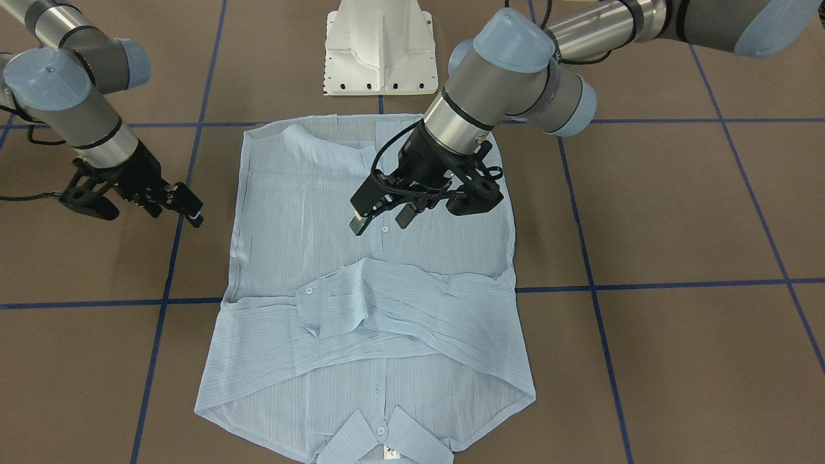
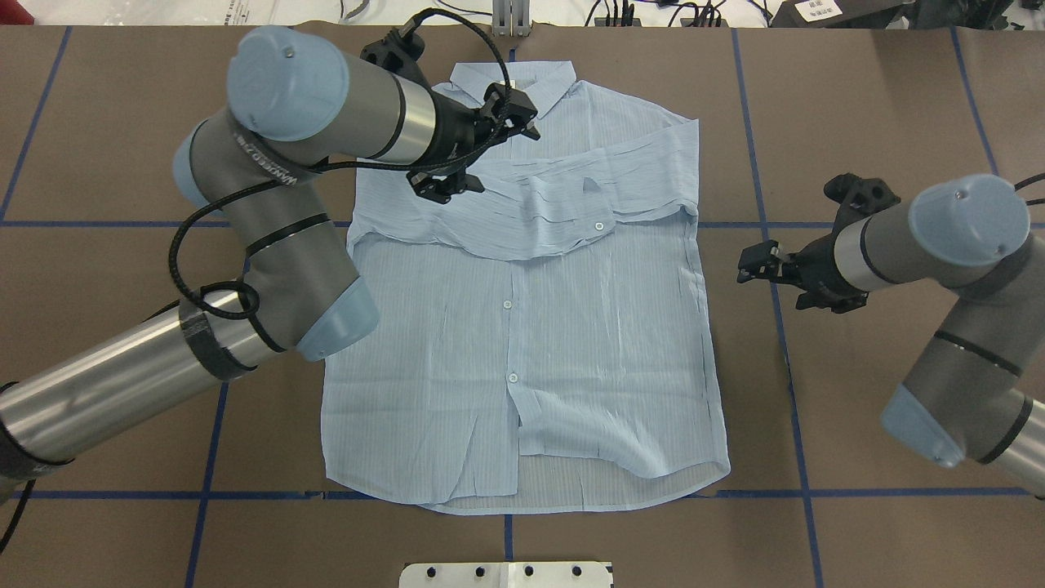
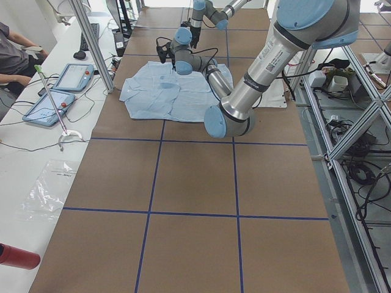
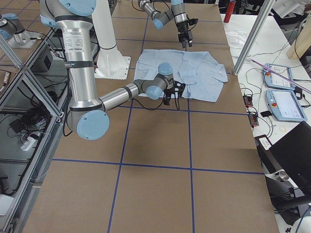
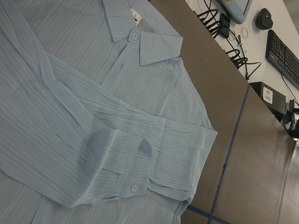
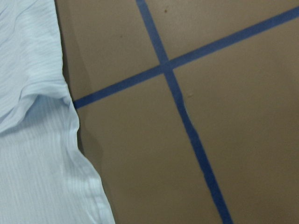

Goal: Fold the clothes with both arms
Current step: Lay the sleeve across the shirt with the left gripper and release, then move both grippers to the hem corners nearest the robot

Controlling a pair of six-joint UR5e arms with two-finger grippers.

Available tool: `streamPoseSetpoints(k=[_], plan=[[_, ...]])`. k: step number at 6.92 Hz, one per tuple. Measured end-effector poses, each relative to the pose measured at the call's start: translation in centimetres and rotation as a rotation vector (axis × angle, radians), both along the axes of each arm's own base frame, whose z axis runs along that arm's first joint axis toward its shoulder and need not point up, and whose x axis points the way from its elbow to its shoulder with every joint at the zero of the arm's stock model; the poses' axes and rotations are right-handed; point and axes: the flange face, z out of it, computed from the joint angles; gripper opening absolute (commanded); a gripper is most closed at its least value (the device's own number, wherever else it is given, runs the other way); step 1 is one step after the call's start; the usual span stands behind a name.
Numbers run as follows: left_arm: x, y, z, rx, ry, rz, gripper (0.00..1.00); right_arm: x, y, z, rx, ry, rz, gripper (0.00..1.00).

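Thin and limp, the shirt [image 1: 303, 212] will sag, so the left tool [image 1: 381, 219] and right tool [image 1: 177, 209], both spread apart and empty, should pinch its hem corners.

There is one pale-blue shirt [image 2: 522, 327] on one table [image 2: 857, 98]. Two robot arms work at it, one left arm [image 2: 286, 245] and one right arm [image 2: 955, 237]. They carry two grippers, the left gripper [image 1: 380, 222] and the right gripper [image 2: 744, 269], with two fingers each. One white pedestal base [image 1: 380, 51] stands at the table's edge. The overhead view shows three white buttons [image 2: 507, 305] on the shirt: one on a cuff and two down the front. The shirt has one collar [image 1: 361, 438] and one neck tag [image 1: 391, 453]. On the side bench are two tablets [image 4: 284, 104], one keyboard [image 5: 282, 51], one mouse [image 5: 264, 18] and one red bottle [image 3: 17, 256]. One person [image 3: 12, 52] sits there.
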Motion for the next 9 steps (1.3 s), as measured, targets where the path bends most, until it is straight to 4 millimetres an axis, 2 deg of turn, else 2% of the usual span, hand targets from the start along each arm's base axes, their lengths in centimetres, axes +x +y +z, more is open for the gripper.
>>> streamPoseSetpoints(k=[2, 3, 4, 5, 7, 9], plan=[[-3.3, 3.3, 4.6, 0.141, -0.121, 0.102, 0.99, -3.2, 7.0, -2.5, -0.084, -0.064, 0.049, 0.99], [-4.2, 3.9, 5.8, 0.188, -0.153, 0.125, 0.99, -5.1, 11.1, -3.1, -0.131, -0.077, 0.077, 0.96], [-4.6, 4.1, 6.4, 0.208, -0.167, 0.131, 0.99, -6.4, 14.9, -2.9, -0.164, -0.073, 0.098, 0.95], [-4.7, 4.1, 6.7, 0.215, -0.173, 0.132, 0.99, -6.7, 17.8, -2.4, -0.189, -0.063, 0.111, 0.95], [-4.9, 4.1, 6.9, 0.217, -0.176, 0.13, 0.99, -6.8, 20.3, -1.0, -0.191, -0.03, 0.116, 0.92], [-4.9, 4.1, 7.0, 0.216, -0.178, 0.13, 0.99, -7.4, 20.8, -0.3, -0.183, -0.01, 0.117, 0.89]])
